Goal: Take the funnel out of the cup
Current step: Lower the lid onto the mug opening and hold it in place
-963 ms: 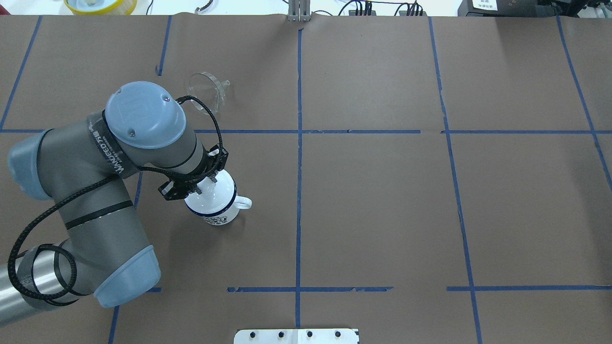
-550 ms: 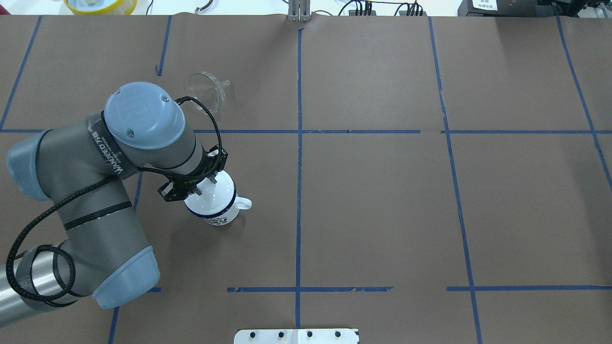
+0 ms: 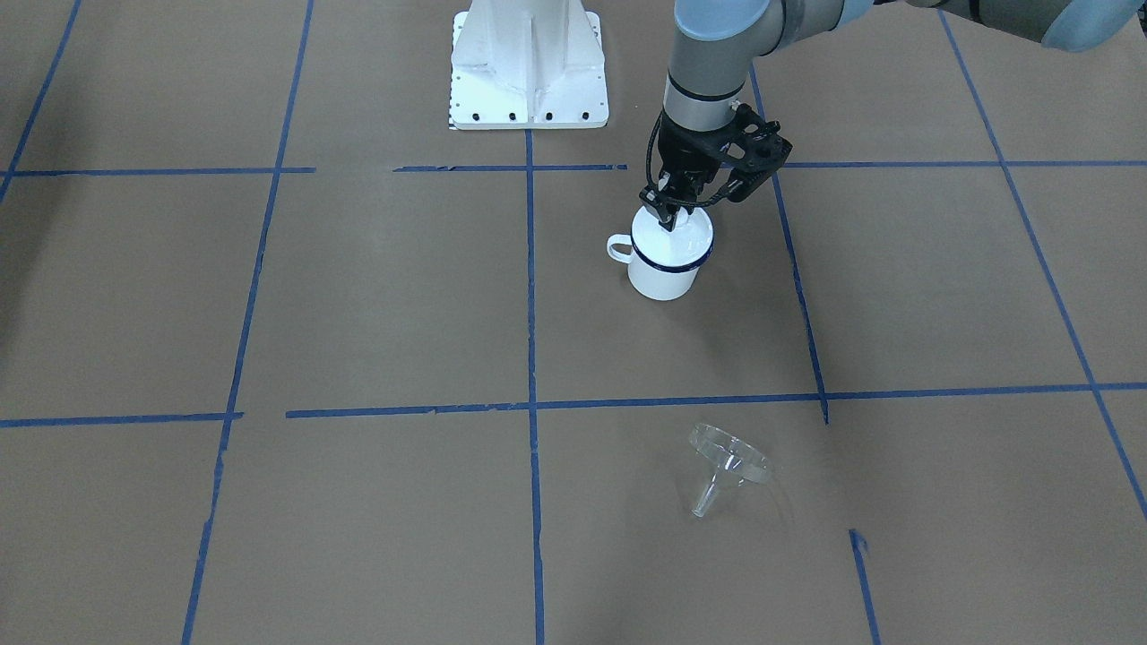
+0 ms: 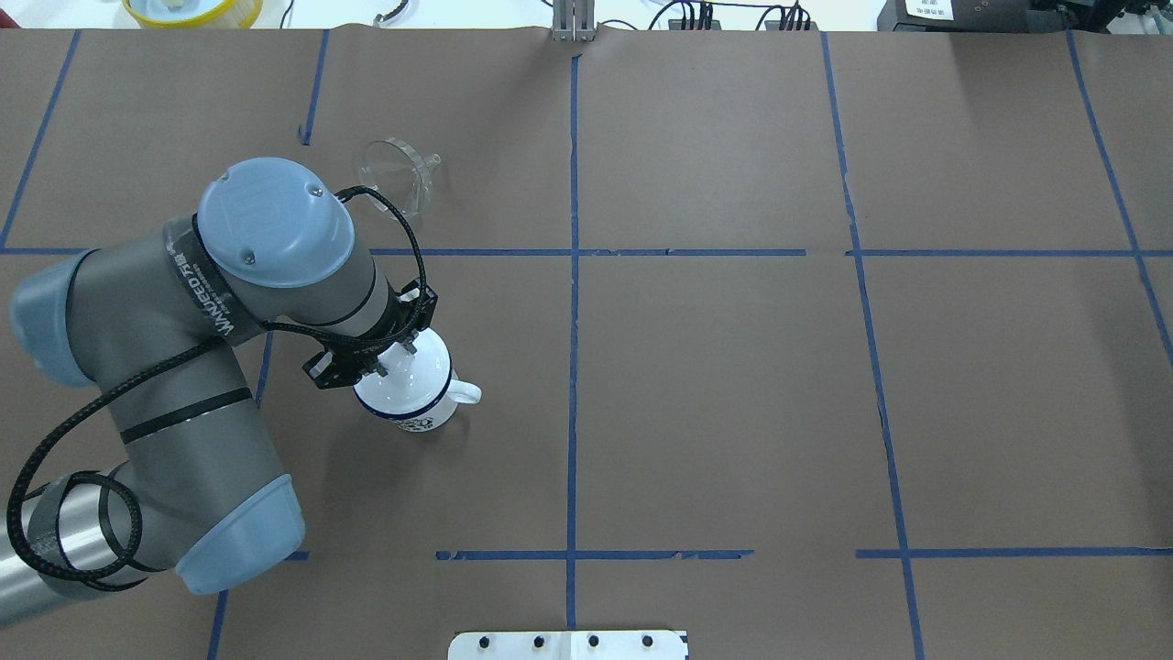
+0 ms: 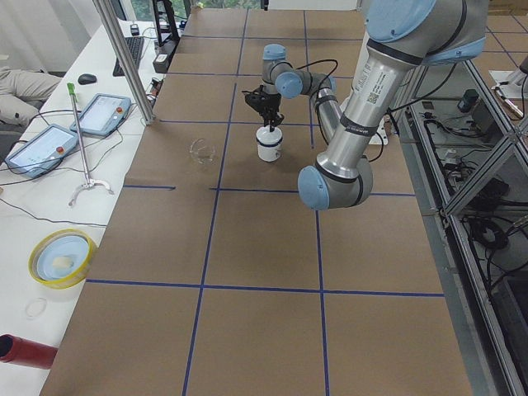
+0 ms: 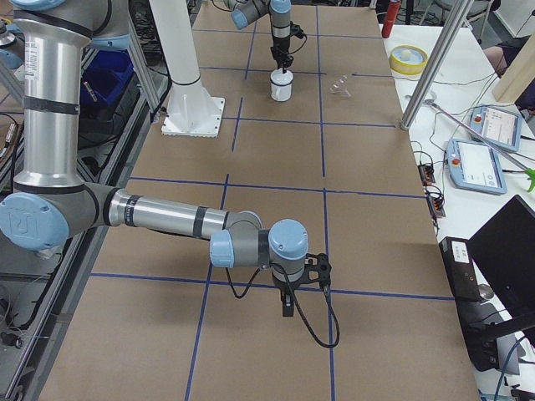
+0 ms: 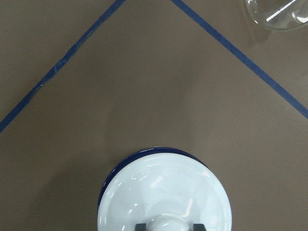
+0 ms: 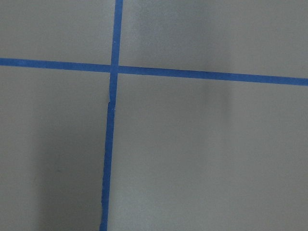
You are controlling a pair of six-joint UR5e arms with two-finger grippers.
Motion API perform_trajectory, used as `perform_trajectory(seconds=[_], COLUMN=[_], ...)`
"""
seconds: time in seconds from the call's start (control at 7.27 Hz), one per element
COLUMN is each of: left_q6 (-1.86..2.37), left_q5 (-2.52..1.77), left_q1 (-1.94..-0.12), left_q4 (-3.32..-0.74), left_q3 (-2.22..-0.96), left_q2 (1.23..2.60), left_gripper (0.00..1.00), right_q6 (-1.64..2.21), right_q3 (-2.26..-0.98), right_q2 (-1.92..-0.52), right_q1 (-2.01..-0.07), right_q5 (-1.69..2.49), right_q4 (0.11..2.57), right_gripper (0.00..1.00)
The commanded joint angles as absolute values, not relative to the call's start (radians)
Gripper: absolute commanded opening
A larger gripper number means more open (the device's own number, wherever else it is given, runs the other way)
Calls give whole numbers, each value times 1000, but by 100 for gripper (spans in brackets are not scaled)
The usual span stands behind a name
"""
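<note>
The clear funnel [image 4: 394, 174] lies on its side on the brown paper, apart from the cup; it also shows in the front view [image 3: 730, 461] and the left wrist view [image 7: 276, 14]. The cup [image 4: 417, 412], a white mug with a dark blue rim [image 7: 108, 183], stands upright with a white domed lid [image 7: 163, 192] on it. My left gripper [image 4: 392, 362] is right over the cup, its fingers [image 7: 140, 226] shut on the lid's knob. My right gripper [image 6: 287, 305] hangs over bare paper far from the cup, and I cannot tell whether it is open or shut.
Blue tape lines cross the brown paper. The robot's white base plate [image 3: 529, 63] is at the table's near edge. A yellow-rimmed dish [image 4: 192, 9], tablets [image 5: 49, 144] and cables lie beyond the far edge.
The left arm's elbow has drifted slightly to the left. The gripper stays on the lid's knob. The cup and the funnel have not visibly moved.
</note>
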State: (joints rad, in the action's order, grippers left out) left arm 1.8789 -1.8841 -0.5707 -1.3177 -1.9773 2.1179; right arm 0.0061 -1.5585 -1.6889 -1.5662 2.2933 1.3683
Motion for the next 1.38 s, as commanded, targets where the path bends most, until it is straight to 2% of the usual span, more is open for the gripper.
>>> perform_trajectory(seconds=[0.0,0.83,0.96,1.1,1.24], left_q6=[1879,1879,1878,1882,1911], left_q5=[-1884,-1885,-1885,-1885,-1884], left_q1=[-569,-565,-565,-565,-563], left_q4=[-1318,-1324,-1324,-1324,-1324], left_q3=[-1977,-1977,-1977,-1974,-1974], left_q2=[2117,2100,2100,2102,2102], left_gripper=[0,0,36,99,100], right_q6=[6,6,6,6,6], right_q3=[-1559,-1559,-1559,-1559,-1559], right_q2=[-1689,-1689,-1689,-1689,-1689], right_q1=[-1566,-1566,-1566,-1566,-1566], right_q5=[2293,2293,2293,2293,2293], right_q4=[1368,1368,1368,1368,1368], right_gripper=[100,100,100,100,100])
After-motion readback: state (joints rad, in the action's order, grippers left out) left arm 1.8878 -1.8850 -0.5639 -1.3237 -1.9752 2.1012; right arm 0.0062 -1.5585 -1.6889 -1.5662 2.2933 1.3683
